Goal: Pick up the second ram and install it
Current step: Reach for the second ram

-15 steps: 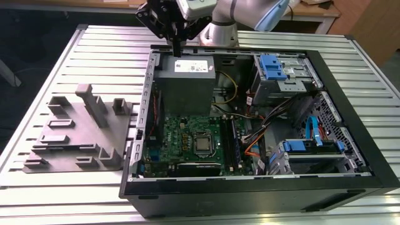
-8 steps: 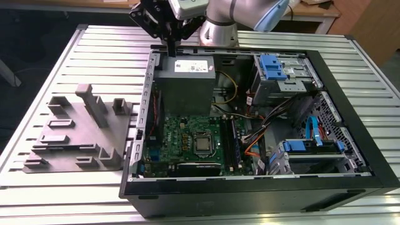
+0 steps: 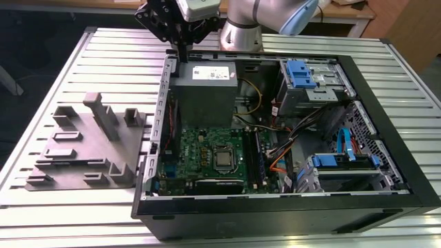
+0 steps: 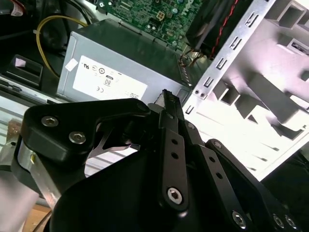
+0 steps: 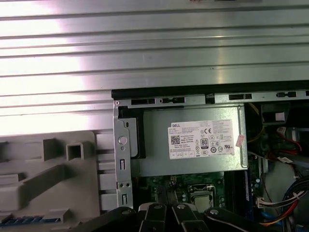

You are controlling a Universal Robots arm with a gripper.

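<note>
— Hovering over the back edge of the computer case (image 3: 289, 209), is it? Where's the gripper (image 3: 183, 56) got to in the job?

— Right at the start of the pick, I'd say. It hangs just beside the power supply (image 3: 203, 95), and from where I stand its fingers look pressed together with nothing between them. Same in the second wrist view: the gripper (image 4: 166, 96) comes to one narrow point beside the supply's label.

— So where's the second ram?

— Not in the machine, as far as I can tell. In the first wrist view there's a thin blue strip lying in the grey holder (image 5: 48, 193) outside the case, and I take that for the second ram (image 5: 26, 220). It's well apart from the gripper. The holder (image 3: 76, 165) sits on the slatted table (image 3: 55, 77), on the exterior view's left of the case.

— And the slots?

— The long black memory slots (image 3: 256, 155) run beside the processor, on the far side of the supply from the gripper.

— What does getting it call for?

— My guess: jaws opened, lined up square across that thin board, and a light squeeze on its edges, since the holder's walls crowd it.
</note>
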